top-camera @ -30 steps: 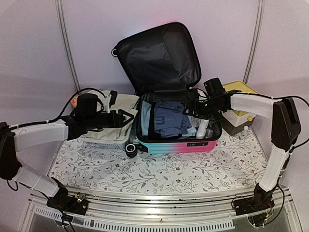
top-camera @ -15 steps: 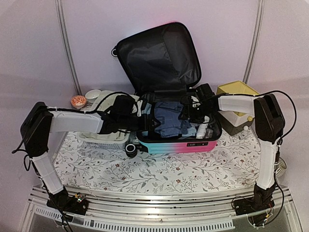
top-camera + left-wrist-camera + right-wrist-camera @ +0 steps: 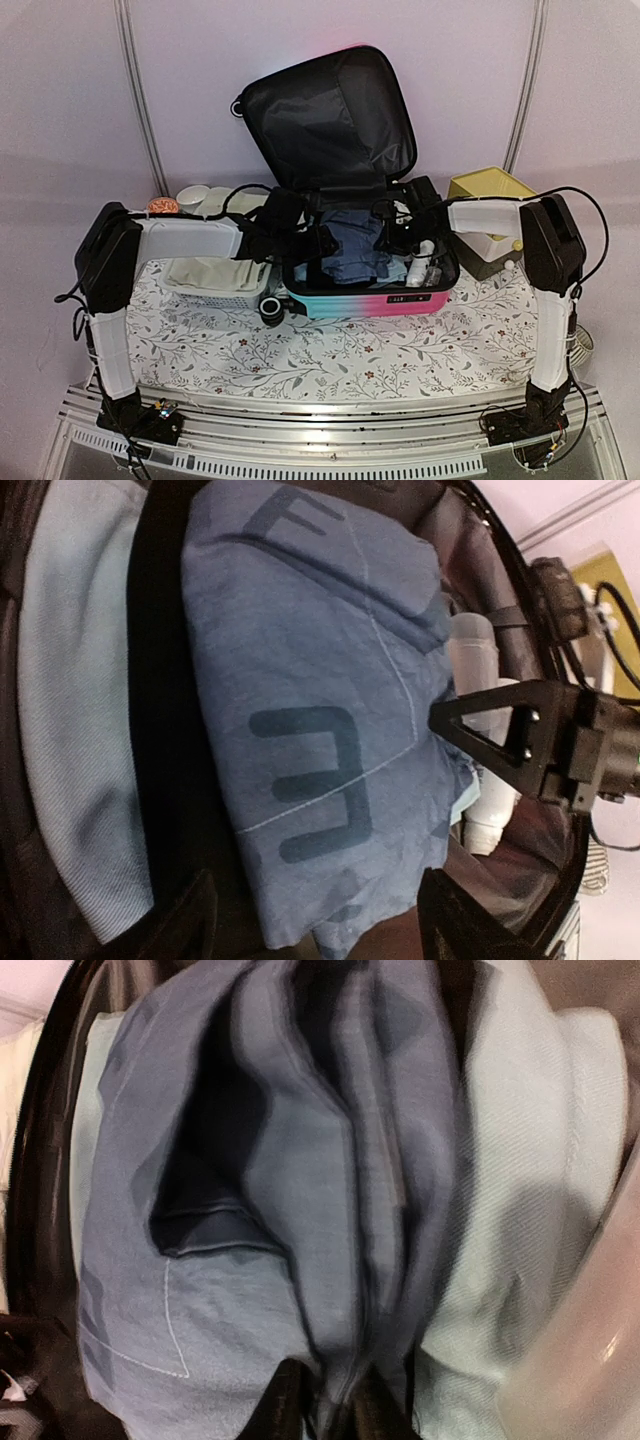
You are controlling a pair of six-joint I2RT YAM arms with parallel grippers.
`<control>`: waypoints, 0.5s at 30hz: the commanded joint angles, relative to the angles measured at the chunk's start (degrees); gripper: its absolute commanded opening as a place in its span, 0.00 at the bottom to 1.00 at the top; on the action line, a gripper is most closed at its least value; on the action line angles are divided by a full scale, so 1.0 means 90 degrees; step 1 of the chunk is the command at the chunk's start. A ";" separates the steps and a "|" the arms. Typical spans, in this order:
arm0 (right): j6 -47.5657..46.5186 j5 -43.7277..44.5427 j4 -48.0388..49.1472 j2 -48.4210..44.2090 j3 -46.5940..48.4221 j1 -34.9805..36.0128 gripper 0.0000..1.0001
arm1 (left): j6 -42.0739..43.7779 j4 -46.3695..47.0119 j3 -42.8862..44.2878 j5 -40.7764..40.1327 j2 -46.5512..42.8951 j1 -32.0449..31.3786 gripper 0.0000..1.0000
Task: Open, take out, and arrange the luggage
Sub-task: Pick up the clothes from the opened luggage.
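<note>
The luggage [image 3: 365, 298], pink-to-turquoise with a black lining, lies open mid-table with its lid [image 3: 330, 115] standing up. A folded blue garment [image 3: 352, 250] with dark letters [image 3: 320, 710] lies on top inside it. My left gripper [image 3: 318, 243] hangs open over the garment's left end [image 3: 322, 935], one finger on each side and nothing between them. My right gripper [image 3: 390, 236] has its fingers pinched on a raised fold of the blue garment [image 3: 335, 1410]. The left wrist view also catches the right gripper [image 3: 520, 742] at the garment's far edge.
A pale cloth [image 3: 540, 1160] lies under the garment, and white bottles [image 3: 420, 262] stand in the luggage's right side. A white perforated basket [image 3: 215, 278] holding cloth stands left of the luggage. Small bowls [image 3: 195, 195] sit behind it. A yellow-topped box [image 3: 490, 190] stands at the right.
The left arm has swung right from the basket into the luggage, its jaws still open. The right gripper has come down onto the blue garment and closed on a fold.
</note>
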 commanded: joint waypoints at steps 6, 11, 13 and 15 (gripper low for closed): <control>0.0054 -0.0411 0.0422 -0.0667 -0.0427 0.0047 0.04 | -0.0341 -0.0314 0.0195 0.0010 0.0277 -0.0023 0.67; 0.0047 -0.0418 0.0426 -0.0680 -0.0456 0.0046 0.03 | -0.0396 -0.0205 0.0309 0.0395 0.0401 -0.0028 0.50; 0.0049 -0.0430 0.0426 -0.0672 -0.0471 0.0046 0.03 | -0.0427 -0.0164 0.0373 0.0575 0.0488 -0.0028 0.45; 0.0044 -0.0430 0.0421 -0.0661 -0.0483 0.0045 0.03 | -0.0496 -0.0188 0.0470 0.0723 0.0641 -0.0027 0.42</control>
